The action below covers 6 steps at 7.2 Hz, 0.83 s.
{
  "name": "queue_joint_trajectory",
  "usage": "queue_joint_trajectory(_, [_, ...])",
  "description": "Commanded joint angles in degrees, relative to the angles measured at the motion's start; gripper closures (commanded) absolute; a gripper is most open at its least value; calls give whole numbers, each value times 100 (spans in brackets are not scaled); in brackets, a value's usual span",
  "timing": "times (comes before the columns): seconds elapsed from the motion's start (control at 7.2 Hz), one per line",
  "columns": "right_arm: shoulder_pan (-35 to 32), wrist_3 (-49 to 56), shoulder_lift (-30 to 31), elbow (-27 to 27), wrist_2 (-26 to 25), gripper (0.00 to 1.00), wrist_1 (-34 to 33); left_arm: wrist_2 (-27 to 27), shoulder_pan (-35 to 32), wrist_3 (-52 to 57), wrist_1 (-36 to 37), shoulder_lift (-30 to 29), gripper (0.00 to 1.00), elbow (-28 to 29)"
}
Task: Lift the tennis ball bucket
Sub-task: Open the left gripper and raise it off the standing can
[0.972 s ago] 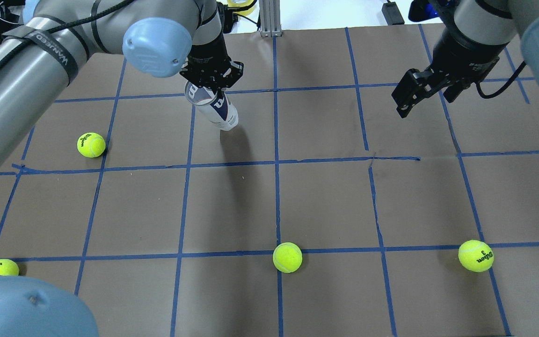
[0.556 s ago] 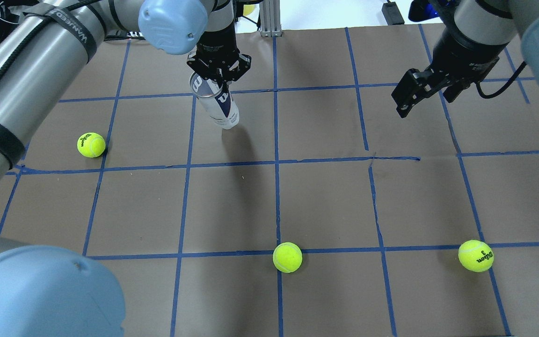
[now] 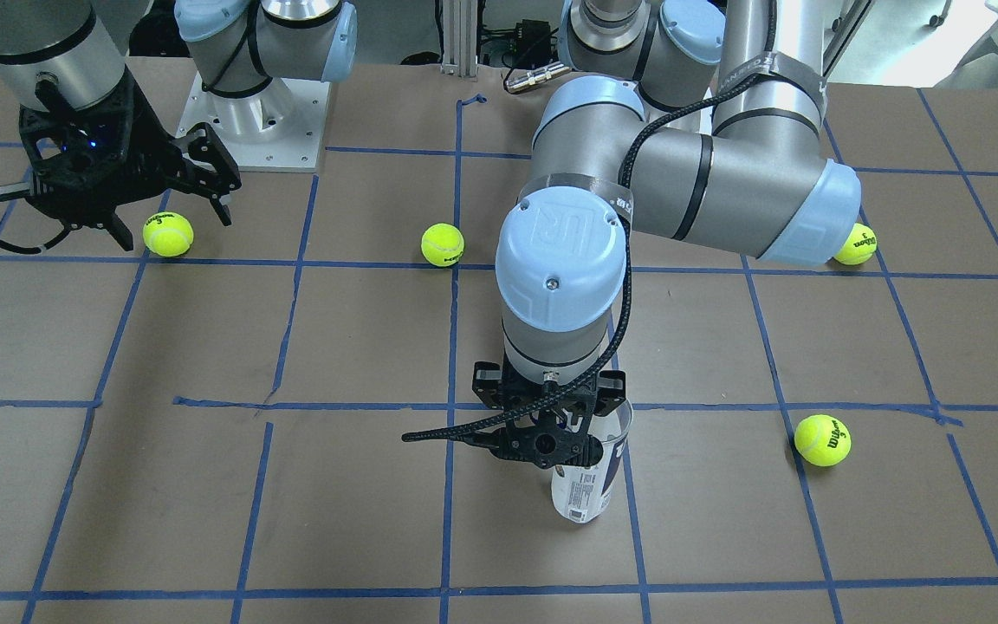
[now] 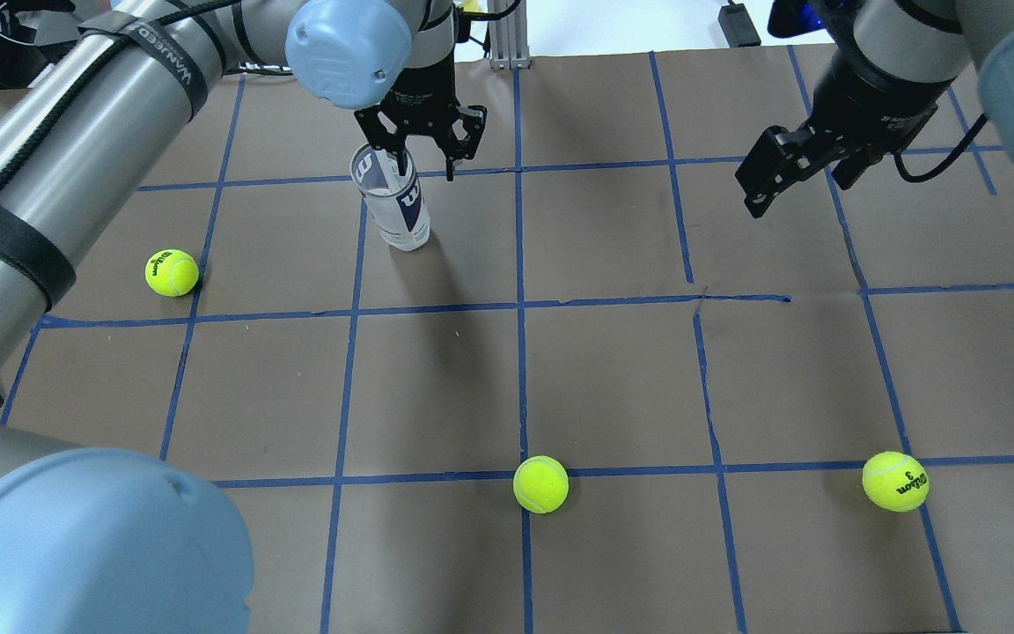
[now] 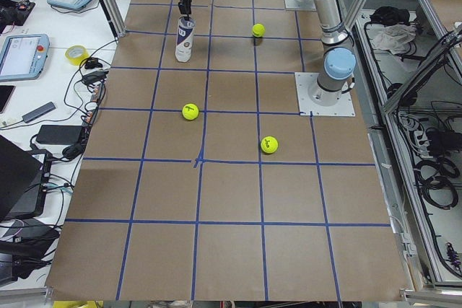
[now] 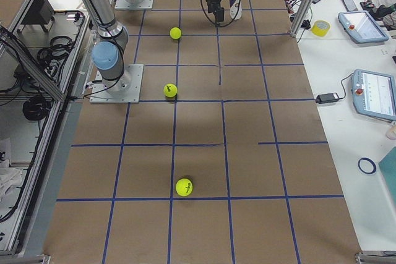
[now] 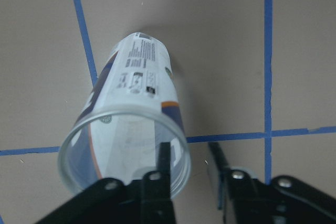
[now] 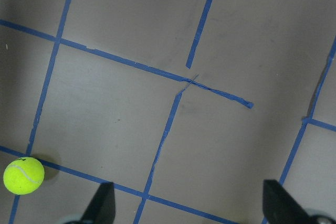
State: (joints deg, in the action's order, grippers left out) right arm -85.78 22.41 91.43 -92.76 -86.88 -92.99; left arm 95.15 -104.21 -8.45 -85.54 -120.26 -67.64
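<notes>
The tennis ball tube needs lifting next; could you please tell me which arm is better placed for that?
Left. The left hand is open at the top of the tube, with one finger inside the rim and one outside. The right hand hangs open far across the table.

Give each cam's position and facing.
Front-facing: across the table, facing the robot; both arms show.
Overhead: behind the shoulders, looking forward and down; both arms.
Exterior left: table's end; left arm nearer.
Exterior right: opposite end; right arm nearer.
Left wrist: down into the tennis ball bucket; left tool below.
Right wrist: down at table, one tennis ball; right tool.
Shared: front-facing and overhead both show the bucket standing.
</notes>
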Motion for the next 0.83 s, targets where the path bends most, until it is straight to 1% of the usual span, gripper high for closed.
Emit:
queue_joint_trajectory(0.0, [0,-8,-2,4,4,0,-9,3,6,19,2,212,0,23])
queue_joint_trajectory(0.28, [0,-9,-2,4,13,0,-9,3,146,45,-7,467,0,128])
queue_joint_trajectory(0.56, [18,35,-20,4,-13,0,-9,99,129,2,115,923,0,59])
queue_joint_trajectory(0.69, [18,1,-11,4,13,0,-9,430,198,-42,308,1204,0,-11])
